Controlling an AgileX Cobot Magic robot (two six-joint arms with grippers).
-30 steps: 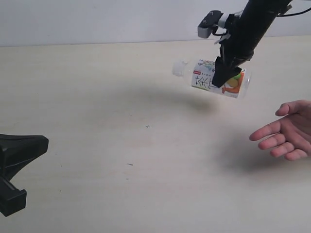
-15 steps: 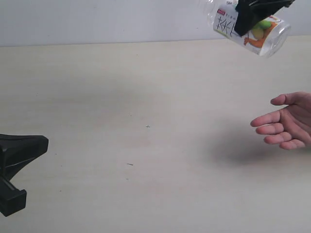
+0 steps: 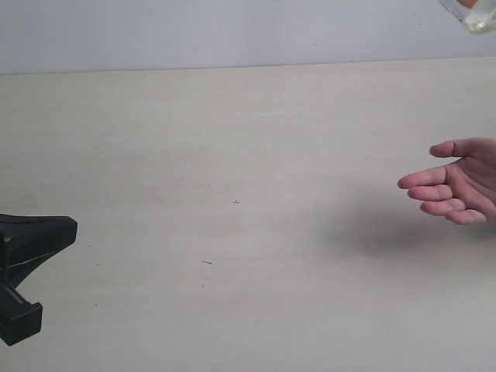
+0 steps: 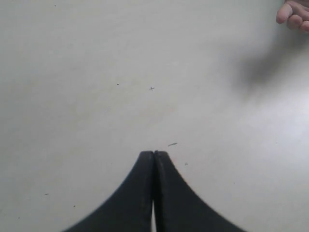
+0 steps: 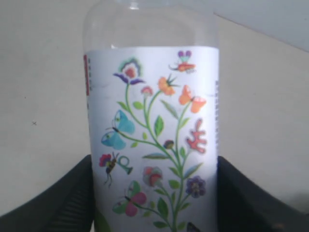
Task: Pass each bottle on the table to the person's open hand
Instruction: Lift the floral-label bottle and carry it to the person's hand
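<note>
A clear bottle (image 5: 152, 111) with a white label of flowers and butterflies fills the right wrist view, upright between the black fingers (image 5: 72, 198) of my right gripper (image 5: 152, 193), which is shut on it. In the exterior view only the bottle's clear base (image 3: 474, 14) shows, at the top right corner, high above the table (image 3: 232, 139); the right arm is out of frame. The person's open hand (image 3: 457, 184) reaches in from the right edge, palm up, below the bottle. My left gripper (image 4: 154, 154) is shut and empty, low at the left (image 3: 70, 231). No other bottles are in view.
The person's fingertips (image 4: 293, 14) show at the far corner of the left wrist view. A few tiny dark specks (image 3: 235, 202) mark the pale tabletop. A plain white wall (image 3: 232, 31) runs behind the table's far edge.
My right gripper has lifted the bottle up and to the right, almost out of the exterior view. The hand has risen slightly. The left gripper has not moved.
</note>
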